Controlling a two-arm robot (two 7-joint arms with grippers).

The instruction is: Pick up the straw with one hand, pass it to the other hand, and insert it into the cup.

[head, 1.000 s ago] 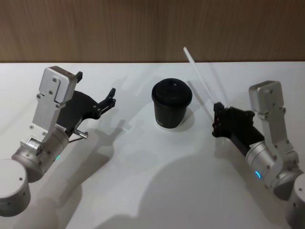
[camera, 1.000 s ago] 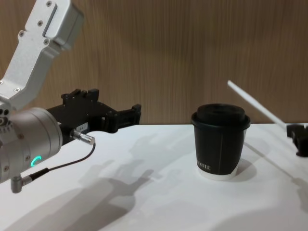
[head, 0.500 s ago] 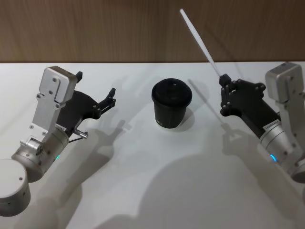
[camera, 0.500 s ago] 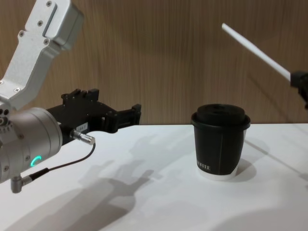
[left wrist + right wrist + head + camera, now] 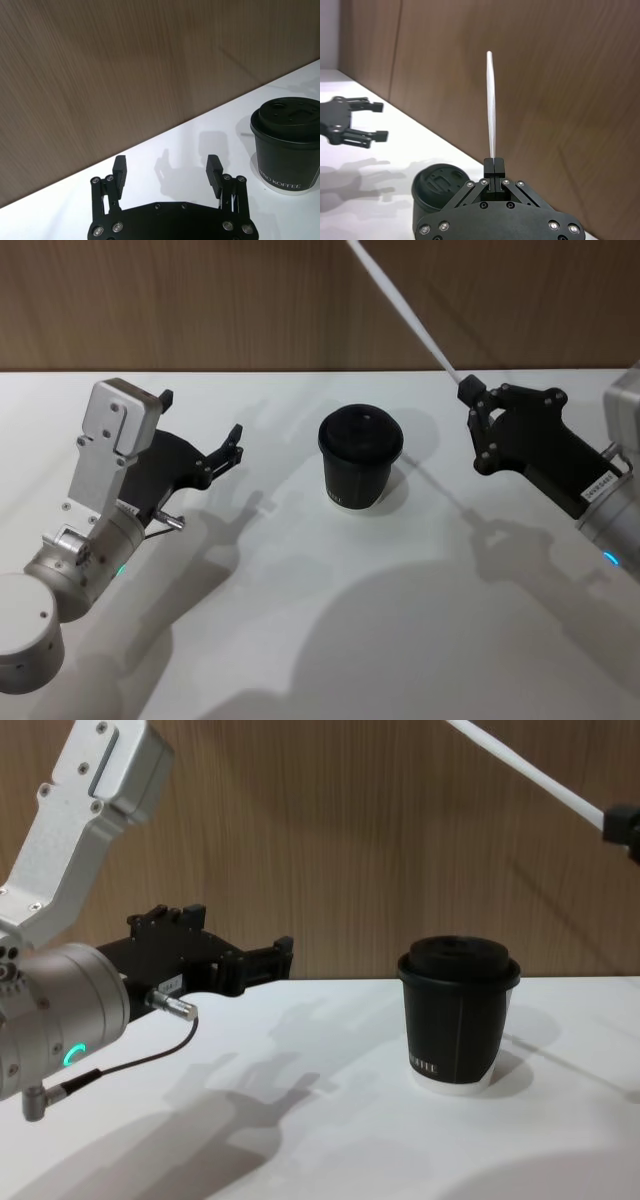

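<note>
Right gripper [image 5: 463, 388] is clenched on one end of the straw [image 5: 405, 310], up in the air, with the rest poking straight out past its fingertips toward the wood wall [image 5: 200, 300]. The cup [image 5: 360, 455] sits on the table [image 5: 320, 620] with its lid on, lower than those jaws and off to their side. Left gripper [image 5: 200, 415] hovers on the cup's other side, jaws spread wide

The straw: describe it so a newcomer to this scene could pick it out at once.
A black lidded cup stands on the white table; to its right, the right pincer hangs above the table. The straw is the thin white rod slanting up from its shut tips across the wooden wall. Its neighbours, the open left pincer included, are black and bulky.
</note>
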